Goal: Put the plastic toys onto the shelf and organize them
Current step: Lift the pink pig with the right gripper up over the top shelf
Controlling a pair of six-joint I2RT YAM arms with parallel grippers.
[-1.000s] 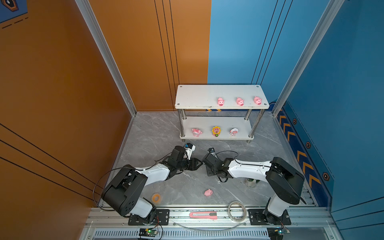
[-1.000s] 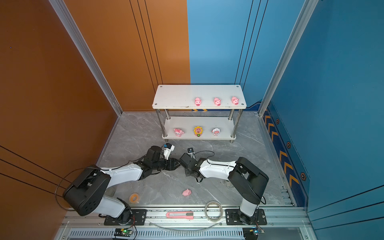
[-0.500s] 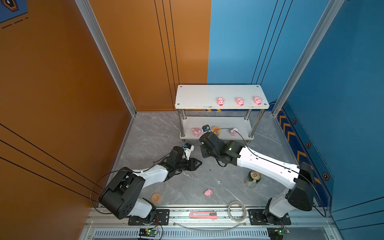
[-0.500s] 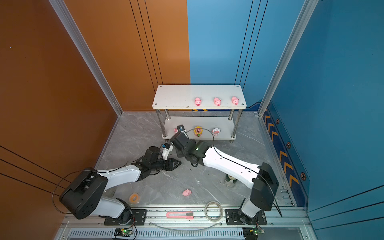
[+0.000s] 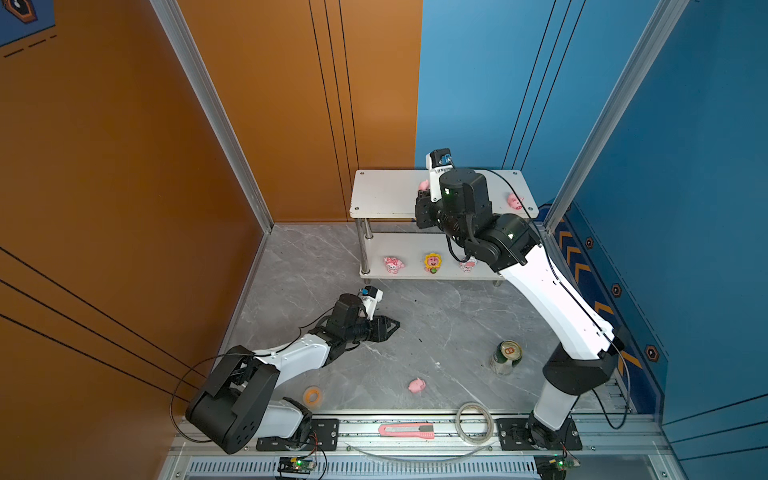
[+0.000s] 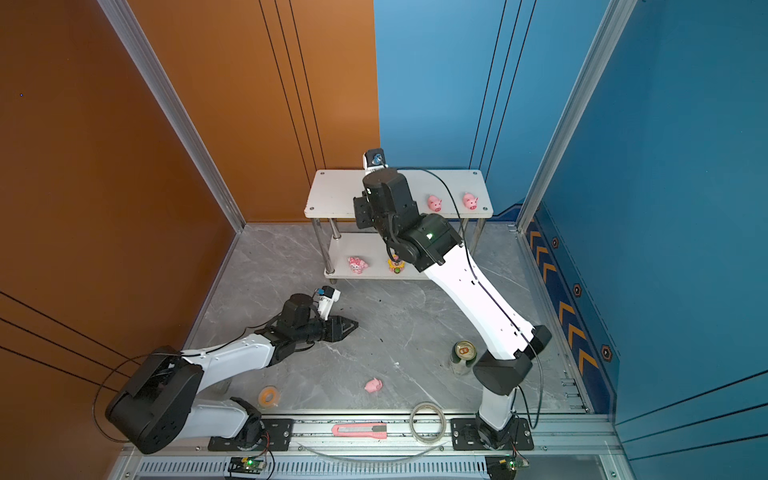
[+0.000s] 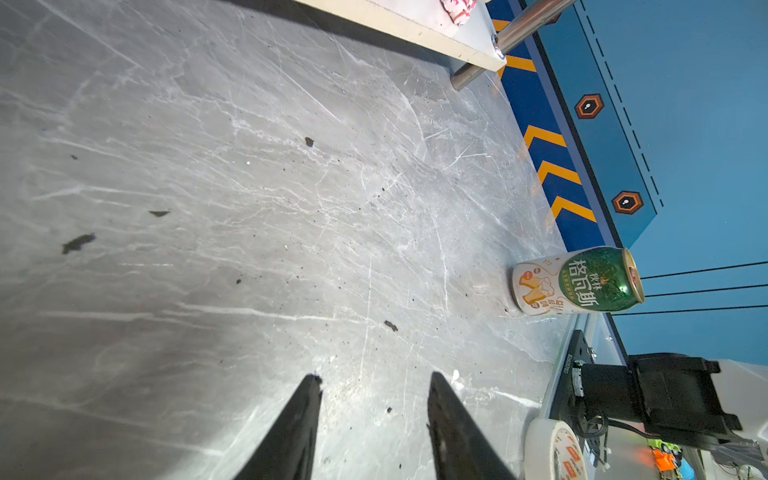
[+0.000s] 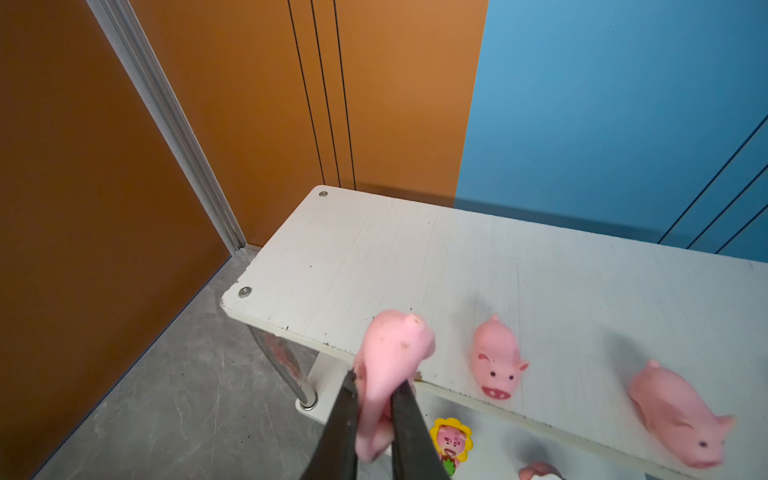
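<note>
The right claw (image 8: pixel 374 388) pinches a squashed pink pig (image 8: pixel 392 353) just over the front edge of the shelf (image 8: pixel 415 249), so letting go here could tip it off, while the left claw (image 7: pixel 373 376) hangs spread and empty.

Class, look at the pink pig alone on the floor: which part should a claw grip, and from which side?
The pink pig lies low on the open floor, longer than wide, with nothing close beside it. So probably grip its mid-body, pinching across the two flanks, coming straight down from above.
</note>
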